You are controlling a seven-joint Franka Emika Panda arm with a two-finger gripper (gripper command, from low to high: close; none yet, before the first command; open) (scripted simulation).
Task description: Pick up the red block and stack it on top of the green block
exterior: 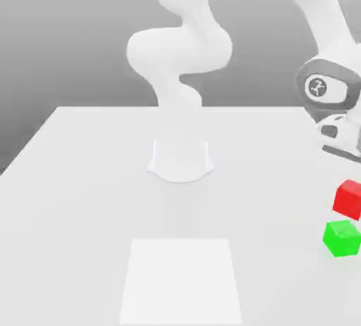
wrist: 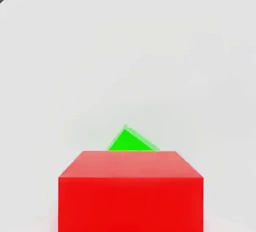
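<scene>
"Red came first, didn't it, counting outward from the hand?"

"Yes. The red block (wrist: 131, 205) sat between the fingers of the end effector (exterior: 348, 193), which was closed down and pinching it."

"Was it off the bench (exterior: 70, 247)?"

"I couldn't tell whether its underside was clear. It looked level, with its front edge straight across the hand view."

"And the green block (exterior: 342, 239)?"

"Farther out, partly hidden behind the red one in the hand view, a corner peeking past. In the exterior view it lay just beside and below the red one, slightly toward that view's left and nearer the camera."

"So which way did the move have to go?"

"Up first, I judged, then across toward the exterior view's camera. Neither had a long axis, being cubes, but the green one was turned against the red, so a twist would have squared them."

"And the risk?"

"Clipping the green one if the lift was too low."
</scene>
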